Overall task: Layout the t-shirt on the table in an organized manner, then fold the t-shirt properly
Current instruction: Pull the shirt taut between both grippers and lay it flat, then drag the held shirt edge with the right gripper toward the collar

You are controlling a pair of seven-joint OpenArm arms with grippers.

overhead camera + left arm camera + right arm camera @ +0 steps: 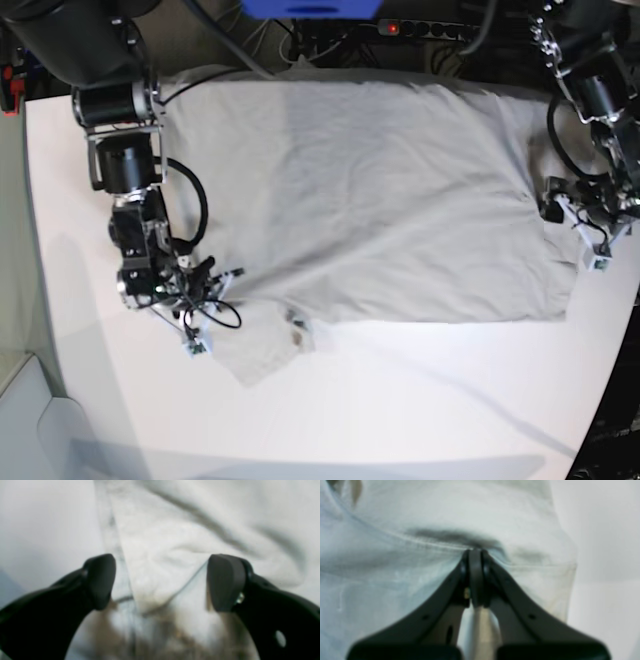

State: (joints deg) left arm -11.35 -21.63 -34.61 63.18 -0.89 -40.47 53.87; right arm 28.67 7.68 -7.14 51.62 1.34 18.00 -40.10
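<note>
Spread wide across the table (pixel 420 400), body largely smoothed and reaching to the far edge: the t-shirt (pixel 380 200), with a sleeve bunched at the near corner by the right gripper (pixel 195 285) and no fold made, to judge by the flat single panel. Layout looks nearly done; tidying of that sleeve and all of the folding apparently left. Right gripper (pixel 475 555) with fingers pressed together, pinching the t-shirt (pixel 395 580) at a seam, a grip plain only in the right wrist view. Left gripper (pixel 160 582) with fingers spread wide over a cloth corner, gripping nothing, t-shirt (pixel 200 530) creased beneath — detail lost in the base view, where the left gripper (pixel 590 225) sits at the shirt's edge. Whole-garment outline given by the base view alone.
</note>
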